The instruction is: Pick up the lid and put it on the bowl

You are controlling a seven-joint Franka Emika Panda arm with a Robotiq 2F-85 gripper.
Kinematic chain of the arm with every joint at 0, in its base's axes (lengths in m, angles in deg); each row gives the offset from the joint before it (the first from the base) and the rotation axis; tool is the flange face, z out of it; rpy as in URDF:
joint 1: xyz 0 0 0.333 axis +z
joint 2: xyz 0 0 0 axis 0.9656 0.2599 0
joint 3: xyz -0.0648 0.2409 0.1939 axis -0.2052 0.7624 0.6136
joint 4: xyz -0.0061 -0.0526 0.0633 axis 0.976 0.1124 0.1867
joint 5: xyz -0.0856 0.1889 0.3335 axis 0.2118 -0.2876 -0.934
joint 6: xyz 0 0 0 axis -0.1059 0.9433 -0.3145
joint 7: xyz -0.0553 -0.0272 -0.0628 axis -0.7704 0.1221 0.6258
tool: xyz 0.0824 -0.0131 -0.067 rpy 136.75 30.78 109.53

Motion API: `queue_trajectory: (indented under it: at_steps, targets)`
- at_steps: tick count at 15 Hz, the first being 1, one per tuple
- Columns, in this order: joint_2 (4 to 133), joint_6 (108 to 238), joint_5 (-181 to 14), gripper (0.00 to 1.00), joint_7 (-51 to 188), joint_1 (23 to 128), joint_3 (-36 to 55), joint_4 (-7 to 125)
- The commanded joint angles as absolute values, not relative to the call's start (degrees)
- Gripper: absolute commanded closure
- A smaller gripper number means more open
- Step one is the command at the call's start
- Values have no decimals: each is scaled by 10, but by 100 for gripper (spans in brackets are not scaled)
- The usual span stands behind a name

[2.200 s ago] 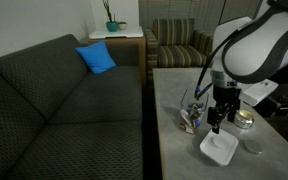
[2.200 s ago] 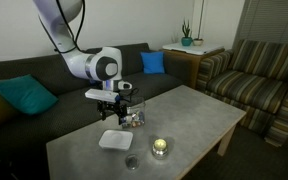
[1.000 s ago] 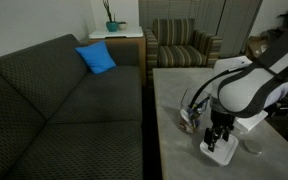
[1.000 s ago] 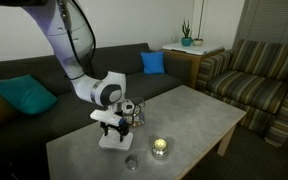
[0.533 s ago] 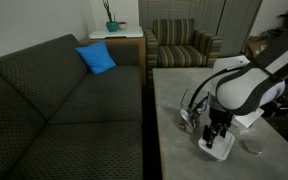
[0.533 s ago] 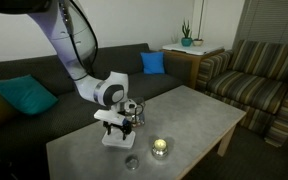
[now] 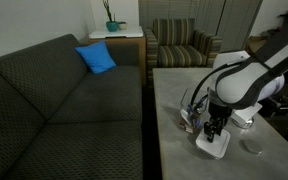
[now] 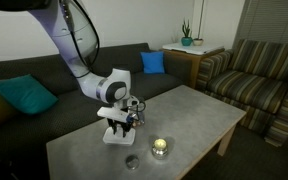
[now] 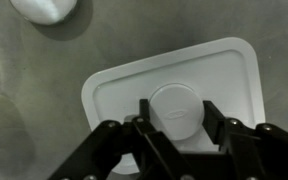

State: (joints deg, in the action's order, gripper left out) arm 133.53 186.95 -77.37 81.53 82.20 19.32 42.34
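Observation:
The lid (image 9: 219, 75) is a flat white square with a round raised centre. In the wrist view my gripper (image 9: 177, 112) is shut on that raised centre, one finger on each side. In both exterior views the gripper (image 7: 215, 130) (image 8: 121, 125) points straight down and holds the lid (image 7: 212, 146) (image 8: 118, 137) level, at or just above the grey table. The clear bowl (image 7: 191, 118) (image 8: 136, 112), with coloured bits inside, stands right beside the lid on the sofa side, partly hidden by the gripper.
A small grey disc (image 8: 132, 161) (image 7: 252, 145) and a round shiny tin (image 8: 161, 147) lie on the table (image 8: 199, 110) near the lid. A dark sofa (image 7: 54, 100) runs along the table's edge. A striped armchair (image 8: 259, 70) stands beyond it.
The gripper came down onto the lid and closed on its raised centre. Over the last second the lid has shifted a little toward the bowl with the gripper.

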Motion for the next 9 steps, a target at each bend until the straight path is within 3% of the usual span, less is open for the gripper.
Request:
queue_trajectory:
  at_steps: [1, 9]
  targets:
    - [1339, 1900, -771, 71, 825, 815, 197, 441]
    - [1253, 1963, -736, 71, 778, 860, 124, 560]
